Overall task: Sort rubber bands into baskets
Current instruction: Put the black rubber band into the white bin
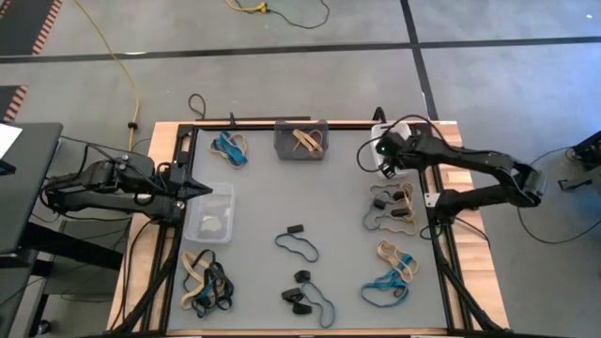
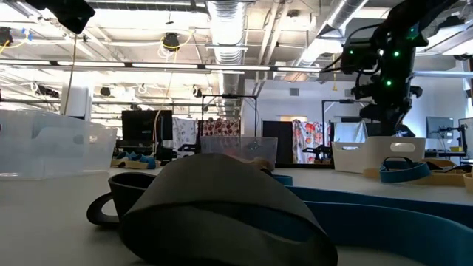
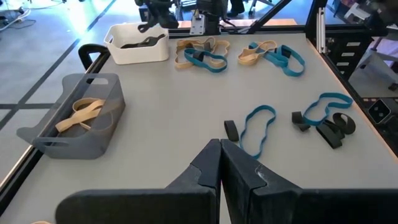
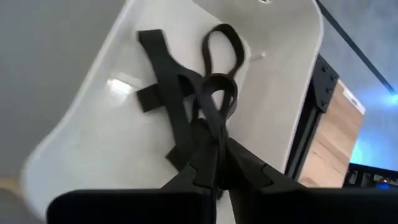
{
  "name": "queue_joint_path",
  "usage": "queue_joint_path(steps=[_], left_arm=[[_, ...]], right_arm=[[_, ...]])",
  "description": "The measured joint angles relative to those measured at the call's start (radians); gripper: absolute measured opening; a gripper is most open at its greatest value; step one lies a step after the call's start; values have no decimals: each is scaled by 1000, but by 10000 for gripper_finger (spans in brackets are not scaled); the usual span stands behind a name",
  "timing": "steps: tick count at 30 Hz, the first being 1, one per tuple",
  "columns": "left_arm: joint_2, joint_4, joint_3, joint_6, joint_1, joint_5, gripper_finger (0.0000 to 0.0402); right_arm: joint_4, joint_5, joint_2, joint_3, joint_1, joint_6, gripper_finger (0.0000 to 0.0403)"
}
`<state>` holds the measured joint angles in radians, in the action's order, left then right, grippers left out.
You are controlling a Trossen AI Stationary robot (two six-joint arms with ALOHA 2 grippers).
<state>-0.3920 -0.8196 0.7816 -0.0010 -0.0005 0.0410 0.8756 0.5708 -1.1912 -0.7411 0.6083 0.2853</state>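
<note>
R gripper hangs over white basket at bench's far right, jaws pinching black band so it drops w/ other black ones. L gripper parked by clear basket, jaws clenched, empty. Loose bands wait mid-bench.

This looks like a big robot lab or workshop. Far past the right gripper, the low view shows a very high ceiling with long lamps and shiny pipes. Dark screens and colourful cloths stand at the back of the hall, behind that gripper. Around the table under both grippers is a bare grey floor with a yellow cable and stripy warning tape.
</note>
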Motion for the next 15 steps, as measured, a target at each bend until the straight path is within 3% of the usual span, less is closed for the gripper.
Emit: queue_joint_path(steps=[15], left_arm=[[0, 0, 0, 0, 0, 0, 0]], right_arm=[[-51, 0, 0, 2, 29, -7, 131]])
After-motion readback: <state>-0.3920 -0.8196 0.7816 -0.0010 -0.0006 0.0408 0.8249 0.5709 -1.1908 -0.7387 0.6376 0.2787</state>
